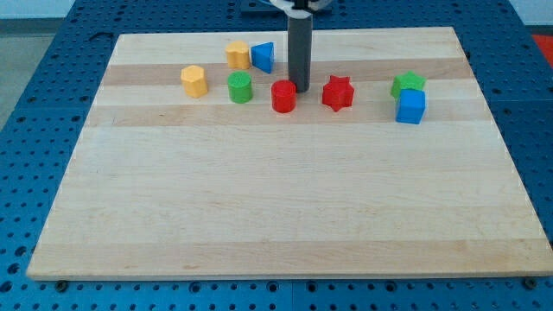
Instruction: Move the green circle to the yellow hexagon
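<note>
The green circle stands on the wooden board in the upper left part of the view. The yellow hexagon lies just to its left, a small gap between them. My tip is down on the board to the right of the green circle, right next to the red circle, which lies between my tip and the green circle.
A second yellow block and a blue triangle block sit near the top, above the green circle. A red star lies right of my tip. A green star and blue cube sit at the right.
</note>
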Robot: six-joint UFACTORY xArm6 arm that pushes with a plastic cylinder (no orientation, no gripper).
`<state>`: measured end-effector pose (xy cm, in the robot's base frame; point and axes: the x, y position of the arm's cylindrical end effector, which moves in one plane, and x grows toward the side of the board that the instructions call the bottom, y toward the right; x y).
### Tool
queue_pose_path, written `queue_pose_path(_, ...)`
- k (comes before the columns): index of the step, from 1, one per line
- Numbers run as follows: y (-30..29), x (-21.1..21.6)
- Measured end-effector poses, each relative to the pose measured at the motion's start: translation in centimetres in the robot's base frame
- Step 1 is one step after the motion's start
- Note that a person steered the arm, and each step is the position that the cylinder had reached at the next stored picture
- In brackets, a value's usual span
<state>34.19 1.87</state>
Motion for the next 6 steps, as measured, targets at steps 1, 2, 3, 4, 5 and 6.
queue_pose_path(1,0.1,2.5)
queue_pose_path(2,0.1,4.1)
queue_pose_path(3,0.1,0.7)
queue_pose_path(4,-2.1,-2.1)
queue_pose_path(5,-7.9,-1.6)
queue_pose_path(6,-12.2,0.2)
